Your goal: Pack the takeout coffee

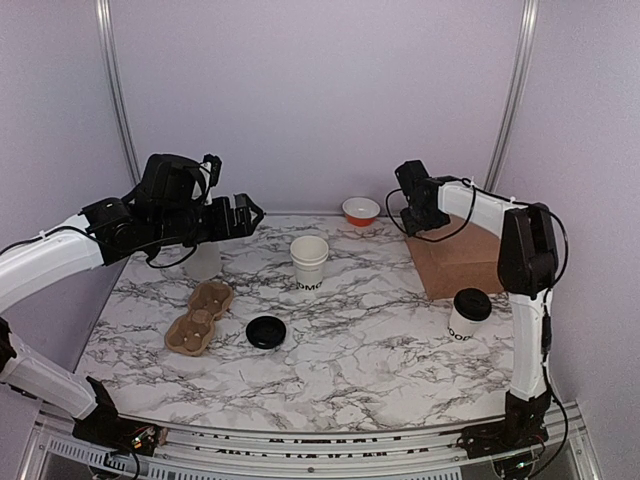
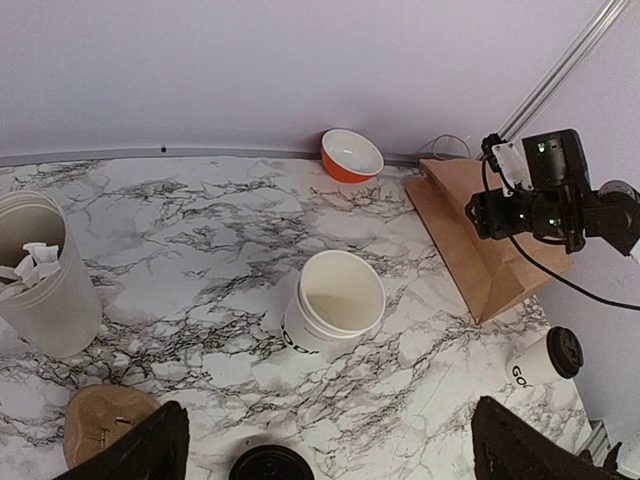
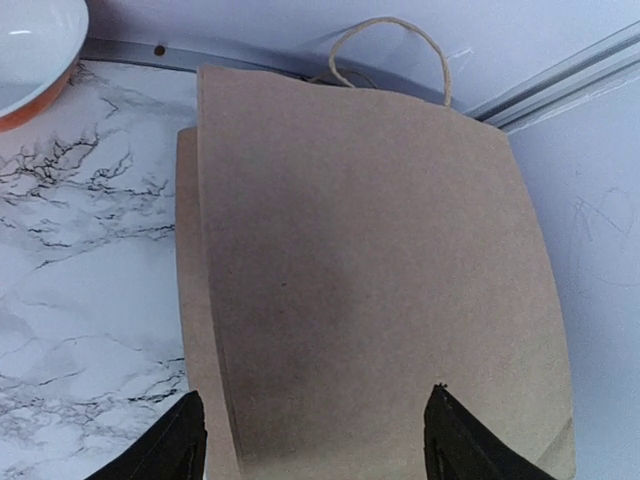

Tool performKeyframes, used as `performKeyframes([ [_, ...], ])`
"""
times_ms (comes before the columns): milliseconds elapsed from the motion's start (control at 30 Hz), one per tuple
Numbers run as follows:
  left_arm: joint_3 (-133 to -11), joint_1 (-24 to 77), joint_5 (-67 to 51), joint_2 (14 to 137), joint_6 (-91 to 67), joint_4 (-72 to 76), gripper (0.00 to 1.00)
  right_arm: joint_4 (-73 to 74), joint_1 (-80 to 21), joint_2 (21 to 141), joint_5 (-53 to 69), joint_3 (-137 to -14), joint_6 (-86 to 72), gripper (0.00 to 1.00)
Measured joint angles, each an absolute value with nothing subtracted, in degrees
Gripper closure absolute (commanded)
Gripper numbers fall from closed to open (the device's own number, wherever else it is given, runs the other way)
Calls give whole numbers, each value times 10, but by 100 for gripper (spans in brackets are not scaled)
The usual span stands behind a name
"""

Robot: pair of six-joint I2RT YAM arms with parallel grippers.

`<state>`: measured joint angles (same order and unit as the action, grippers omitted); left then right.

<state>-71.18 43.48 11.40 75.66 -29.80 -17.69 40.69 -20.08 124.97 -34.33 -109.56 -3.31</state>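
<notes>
Far left, raised above the back-left part of the marble surface (image 1: 380,345): left pincer (image 2: 325,445), spread wide, nothing between its fingers (image 2: 135,450).

Beneath it, a pale tub (image 1: 203,262), upright, with white paper packets inside.

Nearer the front edge, a brown pulp cup carrier (image 1: 200,317), lying flat. Near its right end but not touching, a loose black lid (image 1: 266,331), flat on the marble.

Toward the middle and further back, a stack of lidless white cups (image 1: 309,262), upright, with dark lettering near the base.

At the back edge, close to the wall, an orange bowl (image 1: 360,211) with a white inside.

Right of the bowl, right pincer (image 3: 315,455), poised over a brown paper bag (image 1: 462,258). Spread as well, fingers (image 3: 185,445) set apart above the bag's broad face, nothing pinched. Not touching the paper. Bag lying flat on its side, string handle (image 3: 390,45) at the wall end.

Furthest right, the takeout coffee (image 1: 468,315): white cup, black lid on, black lettering low on its side. Upright on the surface, just in front of the bag's near edge and beside the right arm's upright link. Apart from both pincers and well apart from the carrier.
</notes>
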Motion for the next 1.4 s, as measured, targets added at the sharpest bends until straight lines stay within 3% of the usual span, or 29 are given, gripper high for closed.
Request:
performKeyframes([
  [133,-712,435,114,757,-298,-179,1,411,-201,1270,-379,-1113,-18,34],
  [867,-712,435,109,757,-306,-180,1,408,-213,1319,-422,-1146,22,37],
  [1200,-712,435,109,757,-306,-180,1,393,-213,1356,-447,-1164,46,55],
  [1400,-712,435,107,757,-306,-180,1,383,-213,1364,-458,-1164,62,76],
])
